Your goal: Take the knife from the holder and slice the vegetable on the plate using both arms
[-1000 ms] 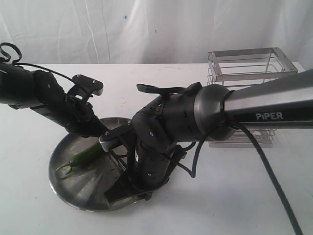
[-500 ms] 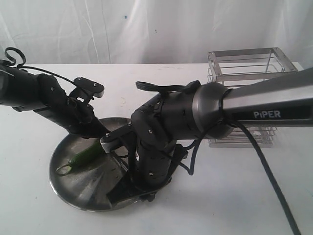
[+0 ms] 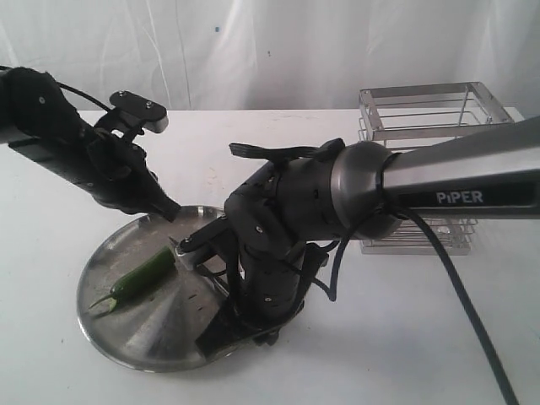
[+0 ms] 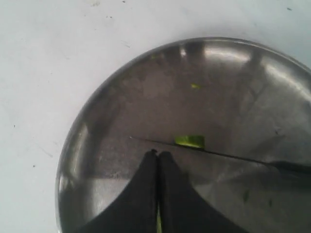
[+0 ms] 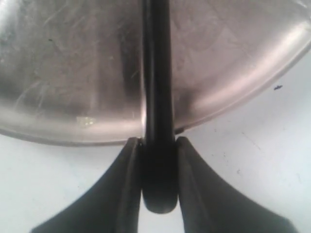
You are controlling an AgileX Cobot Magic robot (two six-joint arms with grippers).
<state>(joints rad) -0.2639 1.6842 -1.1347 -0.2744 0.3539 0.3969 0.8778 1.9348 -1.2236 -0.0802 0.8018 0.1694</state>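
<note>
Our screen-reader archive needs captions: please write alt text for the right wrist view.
The right gripper is shut on the knife, gripping its black handle, which runs out over the shiny steel plate. White table shows beyond the plate's curved rim.

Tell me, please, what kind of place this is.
Probably a robot test bench, not a real kitchen: a white table, a white cloth backdrop, a PIPER arm over a steel plate.

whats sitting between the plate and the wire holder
In the exterior view the right arm and its looping cable fill that stretch above the white table; nothing else shows between the plate and the holder.
</note>
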